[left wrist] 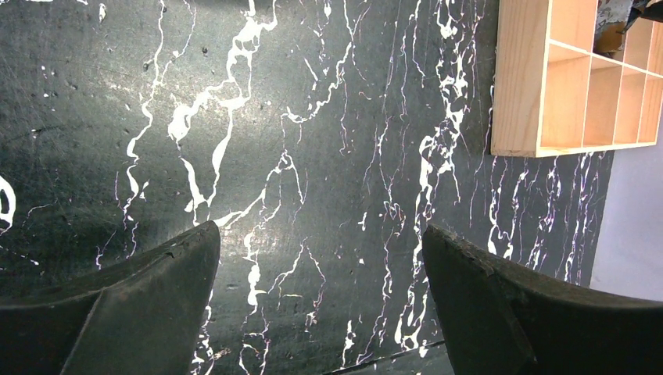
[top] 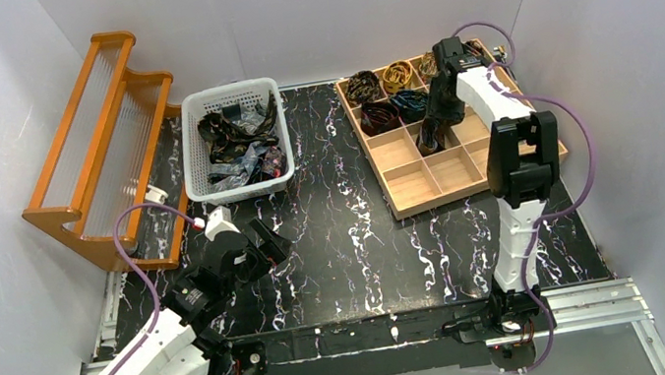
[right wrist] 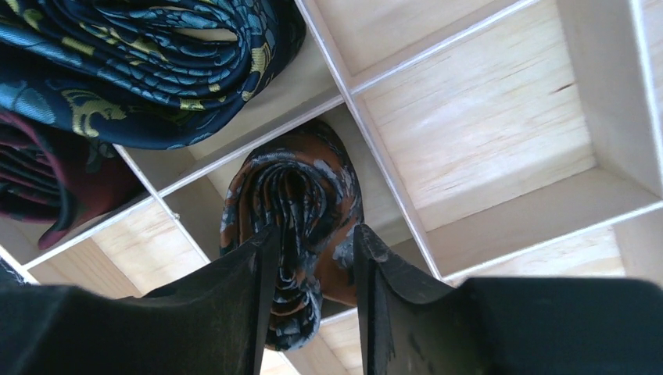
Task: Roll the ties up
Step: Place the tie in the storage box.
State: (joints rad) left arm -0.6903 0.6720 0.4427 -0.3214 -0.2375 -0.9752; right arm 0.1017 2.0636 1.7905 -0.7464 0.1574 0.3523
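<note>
1. Over at the wooden divider tray [top: 411, 204], the right gripper [right wrist: 315, 234] is down in a middle compartment. Its jaws stand part-way in, with a fold of the rust-brown tie [right wrist: 301, 183] below the gap between them. I can't tell whether that's a grip yet, or how firm.
2. That rust-brown tie is coiled and sits inside its compartment, so I'd call this one rolled and just about stowed.
3. Next door there's a dark blue tie [right wrist: 156, 70] with gold figures, rolled in its own cell, and a maroon tie [right wrist: 47, 180] in the cell beside it.
4. From above, the back row shows a brown coil [top: 364, 88] and a gold coil [top: 396, 73]; a further coil is half hidden behind the arm.
5. Several near compartments show bare wood.
6. Work left: the white basket [top: 193, 149] holds a tangle of loose ties [top: 237, 142], none rolled.
7. The left gripper [left wrist: 320, 230] hangs over the black marbled table [left wrist: 313, 117], jaws spread wide, holding nothing.
8. Writing: no brand, label or lettering I can read anywhere.
</note>
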